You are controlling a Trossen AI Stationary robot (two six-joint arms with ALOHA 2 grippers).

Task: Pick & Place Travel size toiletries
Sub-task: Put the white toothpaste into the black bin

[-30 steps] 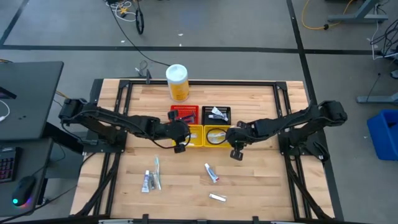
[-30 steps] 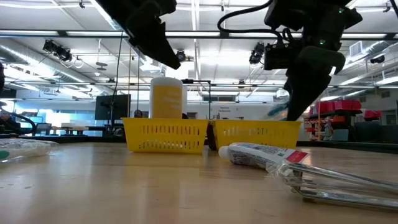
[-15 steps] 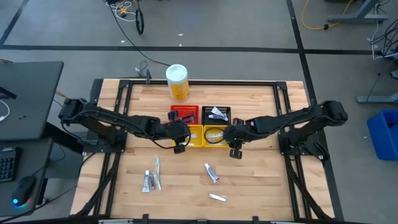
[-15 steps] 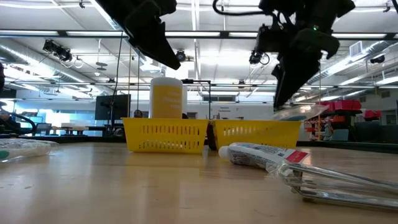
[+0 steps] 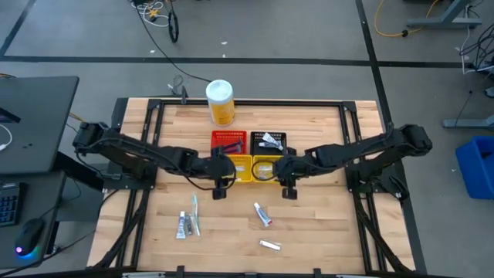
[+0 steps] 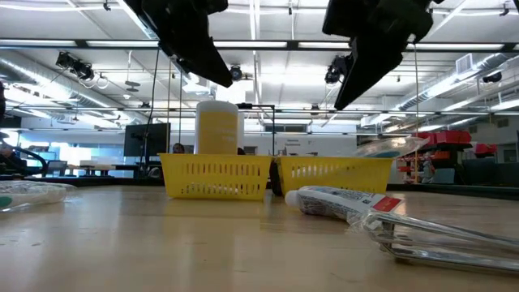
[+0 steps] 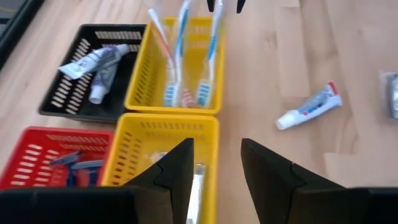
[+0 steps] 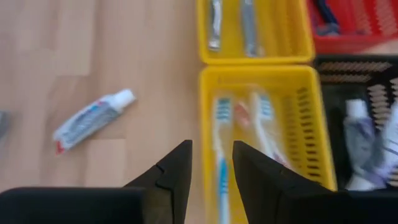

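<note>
Two yellow mesh baskets [image 5: 254, 167] stand mid-table, with a red one [image 5: 228, 142] and a black one [image 5: 268, 142] behind them. The right yellow basket [image 8: 255, 130] holds three toothbrushes [image 7: 186, 56]; in the low view one pale end [image 6: 389, 148] sticks up over its rim. The black basket holds tubes [image 7: 93, 62] and the red one razors [image 7: 74, 168]. My left gripper [image 5: 220, 184] hovers open over the left yellow basket [image 7: 161, 155]. My right gripper [image 5: 285, 184] hovers open above the right basket's near edge. Loose tubes [image 5: 263, 215] lie on the wood.
A tall yellow canister with a white lid [image 5: 220, 102] stands at the far edge behind the baskets. Near the table's front lie tubes and a toothbrush [image 5: 187, 224] at the left and a small item [image 5: 269, 245] at the centre. Bare wood lies around them.
My right gripper, down in the right yellow basket with a toothbrush a second ago, has let go of it and risen well clear, shifting slightly toward the table's left. The toothbrush now lies in that basket, one end over the rim.
</note>
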